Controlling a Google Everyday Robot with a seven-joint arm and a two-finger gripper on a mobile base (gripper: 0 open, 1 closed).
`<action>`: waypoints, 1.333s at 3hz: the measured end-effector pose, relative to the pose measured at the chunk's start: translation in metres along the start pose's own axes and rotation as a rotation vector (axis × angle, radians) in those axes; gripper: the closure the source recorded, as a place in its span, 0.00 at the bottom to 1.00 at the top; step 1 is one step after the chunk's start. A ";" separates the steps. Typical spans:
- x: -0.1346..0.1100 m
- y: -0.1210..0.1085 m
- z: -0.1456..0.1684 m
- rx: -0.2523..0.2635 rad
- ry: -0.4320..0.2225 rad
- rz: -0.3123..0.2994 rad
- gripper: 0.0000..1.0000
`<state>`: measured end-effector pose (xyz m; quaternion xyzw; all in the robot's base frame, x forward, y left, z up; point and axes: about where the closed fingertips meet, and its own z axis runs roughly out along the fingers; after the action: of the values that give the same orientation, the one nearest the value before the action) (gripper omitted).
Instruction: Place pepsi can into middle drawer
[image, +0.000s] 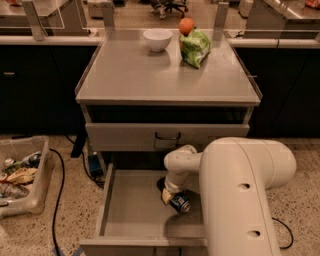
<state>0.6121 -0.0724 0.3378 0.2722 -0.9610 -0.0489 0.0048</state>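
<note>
In the camera view, the pepsi can (180, 203) lies tilted inside the open middle drawer (132, 207), its long axis running diagonally and one end facing the drawer's front right. The gripper (169, 197) sits just left of the can, touching it; it is clamping the can.

The bulky white arm (240, 190) bends down at the wrist, claw (172, 196) low at its left.
</note>
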 end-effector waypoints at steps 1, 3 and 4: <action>0.000 0.000 0.000 0.000 0.000 0.000 0.81; 0.000 0.000 0.000 0.000 0.000 0.000 0.34; 0.000 0.000 0.000 0.000 0.000 0.000 0.11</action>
<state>0.6120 -0.0724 0.3377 0.2722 -0.9610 -0.0489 0.0049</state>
